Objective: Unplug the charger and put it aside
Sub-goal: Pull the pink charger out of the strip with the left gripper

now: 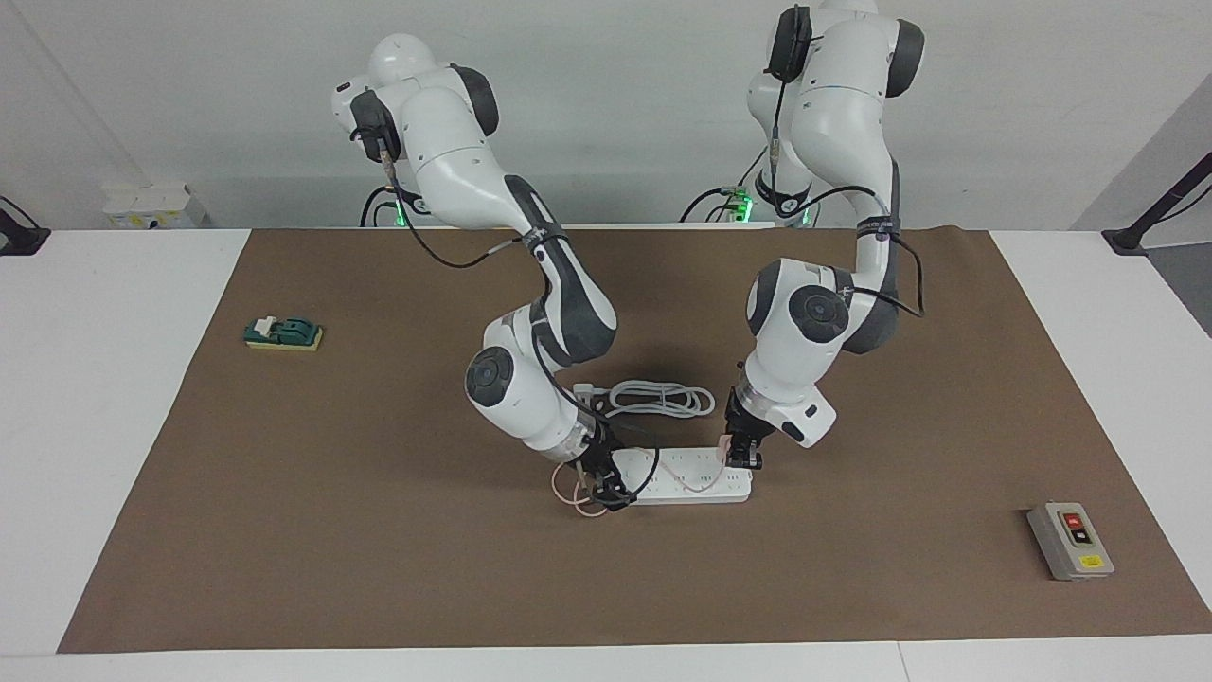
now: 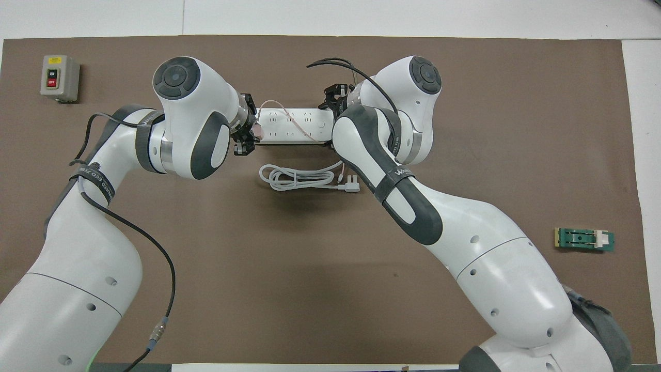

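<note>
Facing view: the left gripper (image 1: 741, 457) is down on the pink charger (image 1: 727, 449) at the power strip's (image 1: 686, 478) end, apparently closed on it. The right gripper (image 1: 606, 485) pins the strip's other end; I cannot tell its opening.

Overhead view: the charger (image 2: 256, 133) looks barely lifted. Next: pull straight up.

Power strip (image 1: 684, 476) mid-counter (image 1: 379, 568), lying along its length. Coiled cord (image 1: 658, 398) just beside it, nearer to the robots. Charger (image 1: 727, 445) on the strip's end toward the left arm. Switch box (image 1: 1070, 541) well off toward the left arm's end; small block (image 1: 283, 333) toward the right arm's end.
</note>
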### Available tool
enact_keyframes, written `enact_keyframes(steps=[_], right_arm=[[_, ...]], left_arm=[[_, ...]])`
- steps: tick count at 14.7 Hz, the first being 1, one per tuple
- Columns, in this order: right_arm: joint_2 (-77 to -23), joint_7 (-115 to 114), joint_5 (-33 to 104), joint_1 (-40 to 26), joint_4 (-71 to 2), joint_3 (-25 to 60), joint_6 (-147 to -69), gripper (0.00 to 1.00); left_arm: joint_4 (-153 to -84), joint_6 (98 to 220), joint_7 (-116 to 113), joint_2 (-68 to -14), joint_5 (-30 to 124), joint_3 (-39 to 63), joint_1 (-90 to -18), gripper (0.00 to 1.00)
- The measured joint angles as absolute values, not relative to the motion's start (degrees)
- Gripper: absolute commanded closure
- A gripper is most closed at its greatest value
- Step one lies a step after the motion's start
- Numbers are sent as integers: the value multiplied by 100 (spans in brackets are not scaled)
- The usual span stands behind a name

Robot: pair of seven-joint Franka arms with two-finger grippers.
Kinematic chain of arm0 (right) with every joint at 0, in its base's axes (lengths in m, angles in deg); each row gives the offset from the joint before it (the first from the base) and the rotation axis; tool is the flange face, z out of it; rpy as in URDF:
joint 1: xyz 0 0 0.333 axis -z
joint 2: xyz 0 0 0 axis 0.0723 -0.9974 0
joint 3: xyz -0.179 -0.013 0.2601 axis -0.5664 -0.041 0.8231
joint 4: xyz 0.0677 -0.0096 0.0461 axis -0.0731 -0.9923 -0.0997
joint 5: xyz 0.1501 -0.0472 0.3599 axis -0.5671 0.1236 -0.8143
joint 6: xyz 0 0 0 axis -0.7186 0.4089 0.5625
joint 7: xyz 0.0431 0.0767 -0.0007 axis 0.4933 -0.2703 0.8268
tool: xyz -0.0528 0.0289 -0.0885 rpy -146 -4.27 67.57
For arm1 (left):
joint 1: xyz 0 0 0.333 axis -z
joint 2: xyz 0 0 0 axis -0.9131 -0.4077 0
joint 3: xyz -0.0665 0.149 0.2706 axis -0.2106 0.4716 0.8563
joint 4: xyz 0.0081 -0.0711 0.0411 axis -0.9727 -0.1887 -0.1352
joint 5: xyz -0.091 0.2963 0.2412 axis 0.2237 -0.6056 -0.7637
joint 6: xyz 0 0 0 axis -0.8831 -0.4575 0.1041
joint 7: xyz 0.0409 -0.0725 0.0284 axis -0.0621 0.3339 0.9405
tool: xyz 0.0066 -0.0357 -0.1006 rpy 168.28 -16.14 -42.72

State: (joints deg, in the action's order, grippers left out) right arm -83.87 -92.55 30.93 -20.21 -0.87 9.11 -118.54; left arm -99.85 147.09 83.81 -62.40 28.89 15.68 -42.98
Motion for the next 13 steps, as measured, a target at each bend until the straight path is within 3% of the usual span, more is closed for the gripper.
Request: enact_keyframes(steps=[3,8,9,10,12,13], right_arm=[[-8387,-9245,3092,-2021,-89,914,-11866,39],[-8381,-9266,3052,-2021,-82,927,-11889,38],[-8390,-9255,3054,-2022,-87,927,-11912,32],[-8399,-9201,3055,-2022,-89,928,-11930,14],[-8390,-9201,3057,-2019,-90,926,-11919,0],[-8387,-9201,3058,-2019,-91,926,-11915,0]], left_arm=[[-9698,14276,8381,-6145,2904,1579,-4402,100],[-9578,13104,7530,-5503,2977,1519,-5036,100],[-9575,12980,7209,-5488,2964,1514,-5151,100],[-9552,12788,6626,-5388,2867,1601,-5501,100],[-9545,12390,5469,-5154,2856,1674,-6199,100],[-9550,12262,5049,-5080,2856,1677,-6453,100]])
